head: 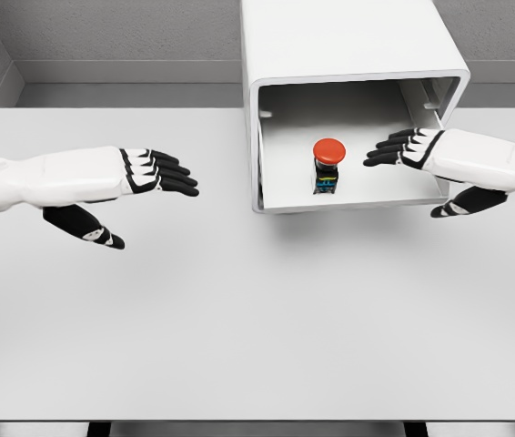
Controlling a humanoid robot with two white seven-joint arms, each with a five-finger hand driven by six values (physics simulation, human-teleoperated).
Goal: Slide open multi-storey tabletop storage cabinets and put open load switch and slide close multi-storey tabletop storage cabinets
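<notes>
A white cabinet (348, 55) is seen at the far middle of the pale table (239, 319), its drawer (285, 196) already almost wholly inside it. Inside the drawer, a switch (328, 166) with a red mushroom cap on a dark body is stood upright on the drawer floor, roughly central.

The right hand (412, 150) is held over the drawer's right side, fingers stretched flat and close together, thumb dropped below; nothing is gripped, and a clear gap is left between the fingertips and the switch. The left hand (144, 177) is held above the table well to the left of the cabinet, fingers likewise extended and empty, thumb hanging under the palm.

The switch is judged to be light, rigid and hard-shelled (its rounded cap probably slippery, its squarer body the better place for a pinch), and top-heavy enough to be tipped by a jolt. Placement appears to be done, so closing is judged to be the step in hand. The drawer is best pushed at its front wall, squarely and gently, so that the switch is not toppled.
</notes>
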